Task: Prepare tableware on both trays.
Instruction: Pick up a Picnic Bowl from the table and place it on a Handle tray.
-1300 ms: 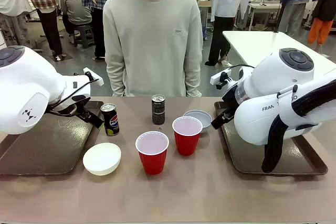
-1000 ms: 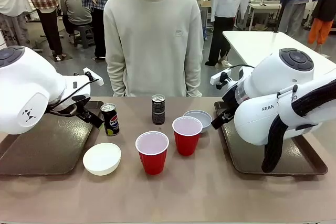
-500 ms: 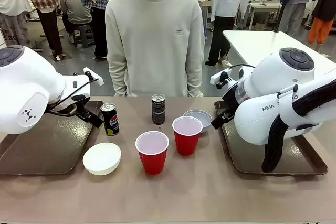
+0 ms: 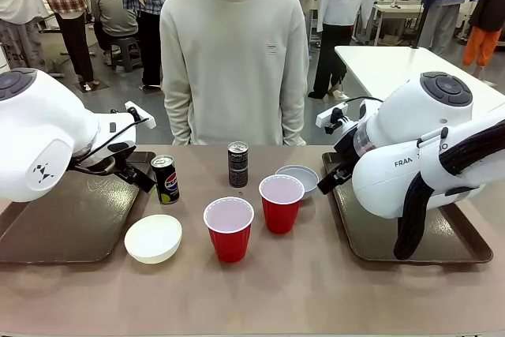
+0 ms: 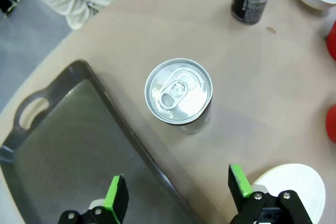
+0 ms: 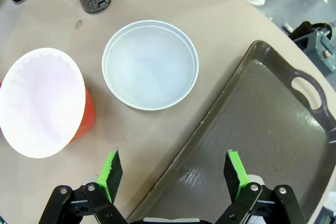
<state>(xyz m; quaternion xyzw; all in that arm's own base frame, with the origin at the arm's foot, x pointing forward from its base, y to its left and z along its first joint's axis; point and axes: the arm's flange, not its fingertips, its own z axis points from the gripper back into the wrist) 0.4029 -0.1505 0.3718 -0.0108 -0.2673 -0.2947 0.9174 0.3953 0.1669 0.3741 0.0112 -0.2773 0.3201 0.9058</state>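
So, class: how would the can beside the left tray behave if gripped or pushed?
The can looks unopened, tab flat, so probably full and heavy for its size. Its smooth metal wall might slip. Tall and narrow, it could tip if pushed high.

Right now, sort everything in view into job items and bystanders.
Job: near red cup, far red cup, white bowl, grey-blue bowl, Pepsi can, black can, left tray, right tray.
Bystanders: white side table, stool, both in the background.
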